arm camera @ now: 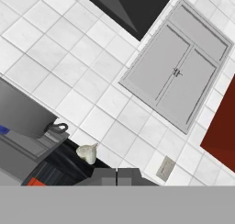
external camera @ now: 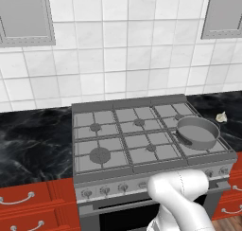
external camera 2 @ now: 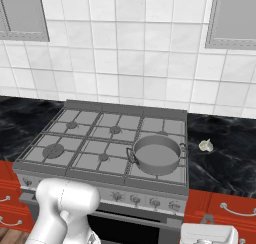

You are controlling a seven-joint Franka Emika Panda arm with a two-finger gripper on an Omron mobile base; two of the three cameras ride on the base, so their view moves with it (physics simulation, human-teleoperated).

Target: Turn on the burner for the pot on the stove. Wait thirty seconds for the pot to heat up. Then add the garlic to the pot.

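The stove [external camera: 142, 140] sat between two stretches of black marbled counter [external camera: 33, 140], with a white tiled wall [external camera: 118, 59] behind it and red drawers [external camera: 28, 201] below. Its knobs [external camera 2: 135, 200] ran along the front edge. In the left base view the five burners at 8 to 10 o'clock from the pot stood bare, leaving open grate across the left and middle of the range.

The pot [external camera 2: 156, 154] rested on the front right burner, close to the stove's right edge. The garlic [external camera 2: 205, 146] lay on the counter at 3 o'clock from the pot, just past that edge and apart from the pot.

In the hand view the gripper [arm camera: 116, 176] had its two dark tips pressed together, holding nothing. The garlic [arm camera: 87, 153] appeared at 10 o'clock from the tips, near them but not touching, with the pot [arm camera: 23, 113] farther out at 9 to 10 o'clock. That view was rolled, so wall tiles and a grey cabinet [arm camera: 179, 67] ran on a slant.

The arm's white body [external camera: 182, 197] stood low before the stove's front edge, at 6 o'clock from the pot in the left base view.
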